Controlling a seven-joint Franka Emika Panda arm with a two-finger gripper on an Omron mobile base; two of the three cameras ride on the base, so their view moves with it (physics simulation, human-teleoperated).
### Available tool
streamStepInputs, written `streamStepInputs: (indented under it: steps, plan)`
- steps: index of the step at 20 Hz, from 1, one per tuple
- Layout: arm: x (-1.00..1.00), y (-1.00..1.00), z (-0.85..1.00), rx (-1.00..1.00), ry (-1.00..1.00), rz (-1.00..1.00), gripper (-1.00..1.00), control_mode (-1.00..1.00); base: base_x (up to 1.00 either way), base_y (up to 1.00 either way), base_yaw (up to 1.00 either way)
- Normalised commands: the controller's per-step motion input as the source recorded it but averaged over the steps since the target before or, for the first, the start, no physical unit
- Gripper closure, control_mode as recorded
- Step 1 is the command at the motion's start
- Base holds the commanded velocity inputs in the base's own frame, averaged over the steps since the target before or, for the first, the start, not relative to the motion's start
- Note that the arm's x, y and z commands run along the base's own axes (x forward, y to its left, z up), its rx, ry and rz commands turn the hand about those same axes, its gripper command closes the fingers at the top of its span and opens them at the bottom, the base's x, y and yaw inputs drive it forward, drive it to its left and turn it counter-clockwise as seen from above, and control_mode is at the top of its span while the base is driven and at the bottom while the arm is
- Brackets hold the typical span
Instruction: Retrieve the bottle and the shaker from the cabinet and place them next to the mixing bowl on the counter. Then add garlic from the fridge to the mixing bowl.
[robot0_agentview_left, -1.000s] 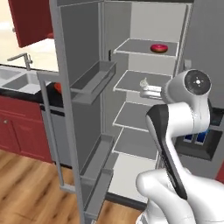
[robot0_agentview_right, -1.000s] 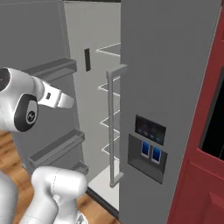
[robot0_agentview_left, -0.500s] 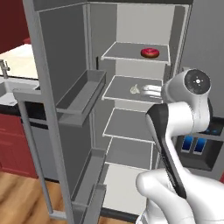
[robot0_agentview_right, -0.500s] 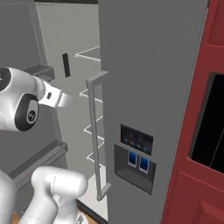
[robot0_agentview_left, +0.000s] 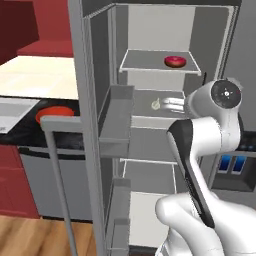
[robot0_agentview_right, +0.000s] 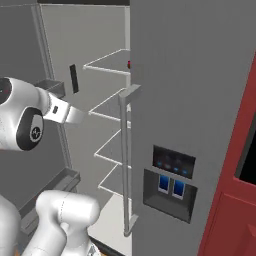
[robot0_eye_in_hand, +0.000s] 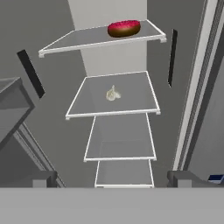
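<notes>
Two jaws (spread wide) point at the garlic (robot0_eye_in_hand: 113, 93) inside the fridge (robot0_eye_in_hand: 118, 39).

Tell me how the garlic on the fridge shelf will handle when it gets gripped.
The garlic looks small and lumpy, so it is probably light and could twist or slip between flat pads. It lies alone on a smooth shelf, so a nudge may roll or slide it. Its papery bulb likely tolerates only a gentle squeeze.
</notes>
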Motion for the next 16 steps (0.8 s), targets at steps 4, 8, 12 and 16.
streamStepInputs:
  steps: [4,8,12,16]
  plan:
    - [0.00,0.00,0.00,0.00,0.00,0.00,-1.00,1.00,0.20,0.08,-0.25]
    - [0.00,0.00,0.00,0.00,0.00,0.00,-1.00,1.00,0.03,-0.07,-0.25]
    - [0.00,0.00,0.00,0.00,0.00,0.00,-1.00,1.00,0.10,-0.11,-0.26]
    - [0.00,0.00,0.00,0.00,0.00,0.00,-1.00,1.00,0.38,0.21,-0.38]
